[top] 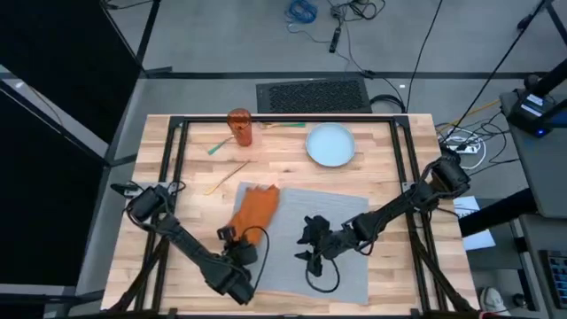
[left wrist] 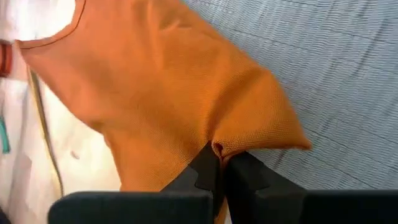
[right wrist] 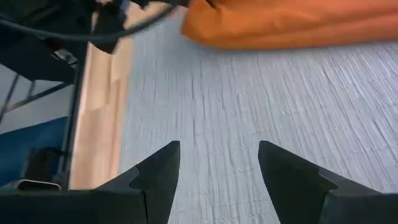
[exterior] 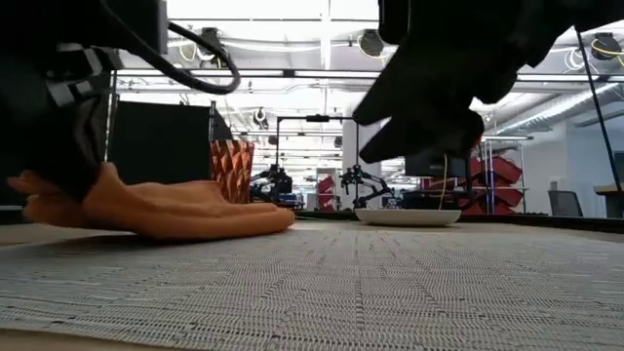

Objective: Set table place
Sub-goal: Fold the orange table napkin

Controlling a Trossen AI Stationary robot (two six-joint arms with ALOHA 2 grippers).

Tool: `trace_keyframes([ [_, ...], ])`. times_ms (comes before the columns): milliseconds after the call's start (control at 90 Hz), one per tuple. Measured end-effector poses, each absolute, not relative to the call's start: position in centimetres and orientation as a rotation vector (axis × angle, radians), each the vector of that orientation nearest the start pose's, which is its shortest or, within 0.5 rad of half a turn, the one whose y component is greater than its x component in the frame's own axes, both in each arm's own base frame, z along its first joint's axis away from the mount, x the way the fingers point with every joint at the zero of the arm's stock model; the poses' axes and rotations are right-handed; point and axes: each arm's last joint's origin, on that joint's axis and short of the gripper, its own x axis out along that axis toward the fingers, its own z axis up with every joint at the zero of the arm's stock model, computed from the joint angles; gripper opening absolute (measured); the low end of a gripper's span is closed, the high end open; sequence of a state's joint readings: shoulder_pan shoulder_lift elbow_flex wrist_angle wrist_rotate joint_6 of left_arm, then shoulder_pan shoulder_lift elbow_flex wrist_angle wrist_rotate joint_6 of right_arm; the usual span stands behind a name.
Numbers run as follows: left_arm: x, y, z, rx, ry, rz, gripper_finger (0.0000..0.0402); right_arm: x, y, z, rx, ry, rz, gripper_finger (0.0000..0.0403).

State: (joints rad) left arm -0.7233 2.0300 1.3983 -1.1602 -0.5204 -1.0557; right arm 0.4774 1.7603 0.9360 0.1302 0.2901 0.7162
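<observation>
The left gripper was pinched shut on the napkin corner, over the mat edge. The right gripper hung open, empty, above the mat. A thin hold might slip, dropping the napkin crooked.

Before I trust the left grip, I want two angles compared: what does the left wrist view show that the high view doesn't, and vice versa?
Only the left wrist view shows the left gripper shut, pinching a corner of the orange napkin. Only the high view shows the plate and the right gripper above the placemat. Both show the napkin overlapping the placemat's edge and the table.
</observation>
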Motion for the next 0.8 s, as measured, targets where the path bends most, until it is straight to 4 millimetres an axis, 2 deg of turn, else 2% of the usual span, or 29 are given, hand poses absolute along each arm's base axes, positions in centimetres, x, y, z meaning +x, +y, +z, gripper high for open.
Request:
trace_keyframes([
  [511, 25.8, -23.7, 15.3, 0.001, 1.211, 0.649, 0.0000, 31.5, 15.9, 16.2, 0.427, 0.681, -0.047, 0.0203],
  [800, 26.2, -24.4, 14.9, -0.142, 1.199, 0.648, 0.0000, 30.6, 16.8, 15.8, 0.381, 0.739, -0.032, 0.0203],
])
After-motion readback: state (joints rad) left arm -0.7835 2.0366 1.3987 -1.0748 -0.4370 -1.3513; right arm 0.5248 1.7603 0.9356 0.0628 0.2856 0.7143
